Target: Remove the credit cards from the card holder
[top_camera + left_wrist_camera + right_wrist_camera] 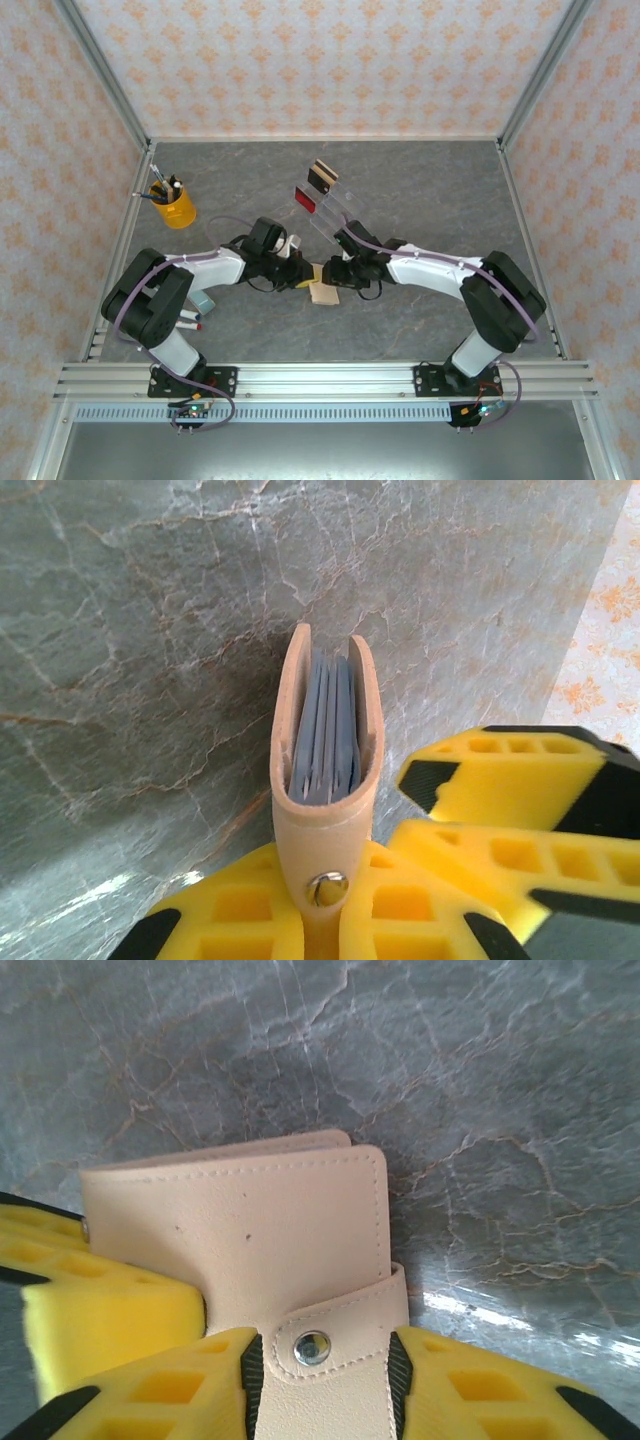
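Currently: card holder (325, 825) clamped by the left arm only at mid-surface (420, 320).
Left end effector (325, 905) is closed narrow on the holder's near end. The holder stands edge-on with its long axis running straight away; grey-blue pockets show, but the cards cannot be made out. Right end effector (325, 1375), just beside, faces the flat side, pads (252, 1372) still part open near the closing tab (350, 1310). The snap (312, 1348) looks fastened, and the right arm is better placed for the tab.

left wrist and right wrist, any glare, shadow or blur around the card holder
Left wrist: card holder sharp, dark shadow on the table to its left, pale glare patch at lower left. Right wrist: card holder sharp, its snap glints, white glare streak on the table to the right, shadow along its right edge.
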Tool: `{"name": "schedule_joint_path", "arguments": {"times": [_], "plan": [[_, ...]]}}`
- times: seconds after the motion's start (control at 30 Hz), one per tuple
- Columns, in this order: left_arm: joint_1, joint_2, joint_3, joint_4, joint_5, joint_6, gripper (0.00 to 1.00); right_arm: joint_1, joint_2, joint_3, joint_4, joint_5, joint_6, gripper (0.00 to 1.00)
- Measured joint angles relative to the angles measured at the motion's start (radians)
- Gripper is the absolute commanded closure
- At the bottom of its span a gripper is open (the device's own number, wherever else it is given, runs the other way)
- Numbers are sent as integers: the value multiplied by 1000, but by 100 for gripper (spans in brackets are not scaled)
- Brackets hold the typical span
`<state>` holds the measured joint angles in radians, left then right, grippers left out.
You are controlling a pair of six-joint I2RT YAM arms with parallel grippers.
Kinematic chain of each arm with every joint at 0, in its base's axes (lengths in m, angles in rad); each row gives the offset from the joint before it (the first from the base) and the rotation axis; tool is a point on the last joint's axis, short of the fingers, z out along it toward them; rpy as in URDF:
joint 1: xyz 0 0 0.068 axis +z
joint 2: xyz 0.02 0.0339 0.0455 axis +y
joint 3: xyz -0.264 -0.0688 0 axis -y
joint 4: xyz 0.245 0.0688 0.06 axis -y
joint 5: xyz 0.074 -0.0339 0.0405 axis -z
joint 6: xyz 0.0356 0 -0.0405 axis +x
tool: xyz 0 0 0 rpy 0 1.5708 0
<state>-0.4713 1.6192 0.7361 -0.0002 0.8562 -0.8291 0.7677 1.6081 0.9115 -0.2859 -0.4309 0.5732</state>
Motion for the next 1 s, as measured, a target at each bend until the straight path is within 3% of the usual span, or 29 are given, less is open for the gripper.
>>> {"name": "schedule_joint_path", "arguments": {"times": [0.47, 1.0], "plan": [[-18, 0, 6, -12, -26, 0, 100, 6, 54, 38, -17, -11, -37, 63], [-31, 0, 45, -77, -77, 19, 100, 17, 62, 71, -88, 89, -56, 72]]}}
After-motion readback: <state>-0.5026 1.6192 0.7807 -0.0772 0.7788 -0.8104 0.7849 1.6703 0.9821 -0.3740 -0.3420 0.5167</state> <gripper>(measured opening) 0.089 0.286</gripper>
